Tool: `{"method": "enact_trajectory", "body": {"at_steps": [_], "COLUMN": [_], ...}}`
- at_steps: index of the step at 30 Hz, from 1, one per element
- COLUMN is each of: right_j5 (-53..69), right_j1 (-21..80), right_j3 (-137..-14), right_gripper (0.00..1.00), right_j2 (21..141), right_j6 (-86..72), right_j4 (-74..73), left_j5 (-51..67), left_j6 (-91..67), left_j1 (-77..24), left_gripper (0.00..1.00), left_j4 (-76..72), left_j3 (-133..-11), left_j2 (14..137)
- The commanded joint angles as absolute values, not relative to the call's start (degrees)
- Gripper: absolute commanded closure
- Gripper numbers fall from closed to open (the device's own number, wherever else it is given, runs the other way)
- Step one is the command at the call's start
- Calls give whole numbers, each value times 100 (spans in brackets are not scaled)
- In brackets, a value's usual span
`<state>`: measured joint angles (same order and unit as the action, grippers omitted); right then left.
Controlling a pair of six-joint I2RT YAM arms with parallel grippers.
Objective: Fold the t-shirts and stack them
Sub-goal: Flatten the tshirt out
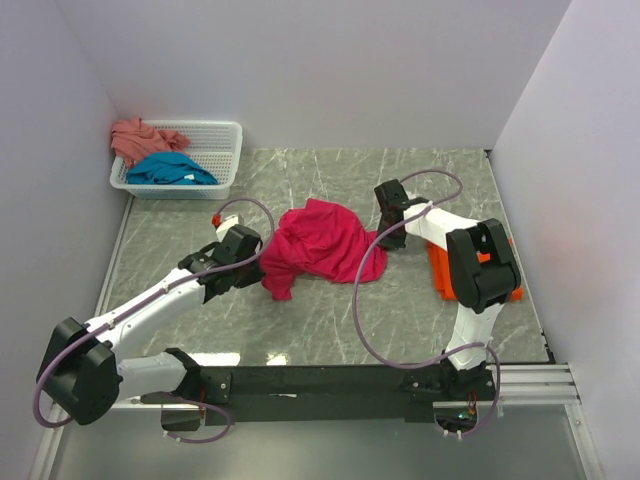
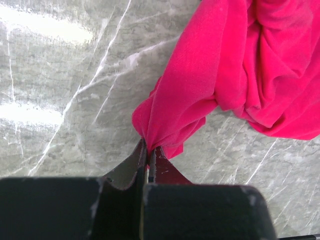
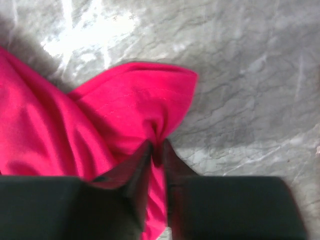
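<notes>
Light, limp and sure to sag, the magenta-red t-shirt [image 1: 322, 248] lies bunched on the counter [image 1: 330, 325] near the white basket [image 1: 226, 134], the left claw [image 2: 148, 151] pinched tight on its basket-side edge and the right claw [image 3: 156, 150] on its far corner, sensible holds for spreading.

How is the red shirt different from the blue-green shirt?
The red shirt lies on the table; the blue-green shirt sits in the white basket. The left tool and right tool pinch the red shirt; no tool holds the blue-green shirt. Both are crumpled, not folded.
</notes>
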<state>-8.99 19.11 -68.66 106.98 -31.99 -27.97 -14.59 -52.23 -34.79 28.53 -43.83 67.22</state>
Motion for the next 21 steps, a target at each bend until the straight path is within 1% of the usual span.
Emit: {"method": "enact_trajectory", "body": {"at_steps": [1,2,4,8,11,16,18,21], "right_j5": [-1098,-1151,-1222,-1493,-1757,-2205,-2241,-2259], "right_j1": [1995,1995,2004,2013,2030,2022,2021,2021], "right_j3": [-6961,-6935,-6847,-6671,-6627,-6723,-6820,-6899], "right_gripper": [84,94,99,100,100,100,100,100], "right_j2": [10644,10574,10249,9327,8249,6910,6286,5513], "right_j6": [-3217,-3182,-3164,-2980,-2866,-2628,-2506,-2269], "right_j4": [-2786,-2734,-2619,-2523,-2662,-2821,-2874,-2787], "left_j5": [-1617,-1669,-1906,-2170,-2459,-2750,-2926,-2805], "left_j6": [-5265,-5247,-5186,-4949,-4729,-4343,-4324,-4062], "left_j1": [-3428,-3428,-3428,-3401,-3401,-3401,-3393,-3401], "left_gripper": [99,99,99,99,99,99,99,99], "left_j4": [2725,2716,2637,2698,2506,2286,2041,1497], "left_j3": [-4526,-4570,-4667,-5176,-5623,-6327,-6547,-6636], "left_j2": [6487,6469,6364,6214,5978,5678,5415,4993]}}
